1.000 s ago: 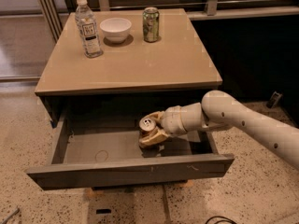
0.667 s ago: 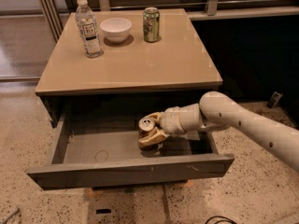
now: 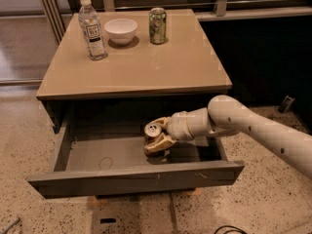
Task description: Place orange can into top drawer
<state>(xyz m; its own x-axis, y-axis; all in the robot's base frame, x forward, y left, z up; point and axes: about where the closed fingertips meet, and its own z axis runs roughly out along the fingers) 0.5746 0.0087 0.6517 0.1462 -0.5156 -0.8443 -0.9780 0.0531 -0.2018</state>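
Note:
The top drawer [image 3: 136, 178] is pulled wide open below the table, its grey floor showing. My gripper [image 3: 157, 136] reaches into it from the right, over the middle of the drawer floor. It is opening around the orange can [image 3: 153, 130], which is tilted with its silver pull-tab top facing up and left. The can sits low, at or just above the drawer floor; I cannot tell whether it touches. Most of the can's body is hidden by the fingers.
On the tan table top [image 3: 146, 67] stand a clear water bottle [image 3: 92, 29], a white bowl [image 3: 121, 30] and a green can [image 3: 157, 26], all at the back. A speckled floor surrounds the table. A dark wall is to the right.
Almost nothing: the arm and the can have stayed in the same place inside the drawer.

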